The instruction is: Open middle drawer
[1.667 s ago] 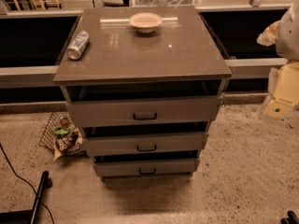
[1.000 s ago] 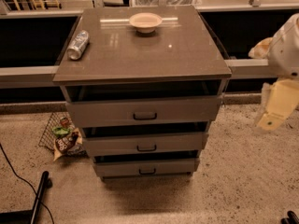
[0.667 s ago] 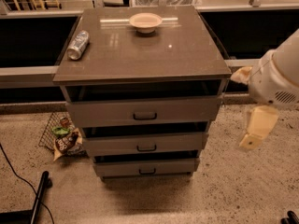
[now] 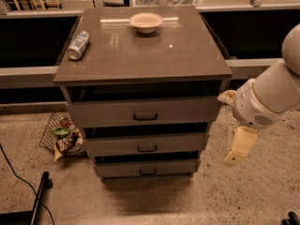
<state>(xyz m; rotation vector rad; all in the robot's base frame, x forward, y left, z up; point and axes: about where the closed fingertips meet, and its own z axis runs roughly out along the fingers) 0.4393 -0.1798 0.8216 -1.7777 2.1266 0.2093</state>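
- My hand (image 4: 235,128), pale cream at the end of a white rounded arm (image 4: 269,95), hangs to the right of the grey-brown three-drawer bench (image 4: 197,60). It is level with the drawer fronts and clear of them.
- The hand is set wide open. It holds nothing.
- The middle drawer (image 4: 117,146), a wide shallow grey-brown front with a small dark rectangular handle (image 4: 147,148) at centre, sits in the bench between the taller top drawer (image 4: 103,114) and the narrower bottom drawer (image 4: 117,168). A dark gap shows above its front.
- The hand is nearest the middle drawer's right end, not touching it, and well to the right of the handle.
- On the bench top, a shallow pale round bowl (image 4: 146,21) stands near the back edge, about centre.
- A silver drink can (image 4: 78,45) lies on its side near the bench top's left edge.
- On the speckled floor left of the bench, just beside the drawers, sits a small wire basket (image 4: 49,131) with crumpled wrappers in it.
- A thin black cable (image 4: 18,181) runs over the floor further left.
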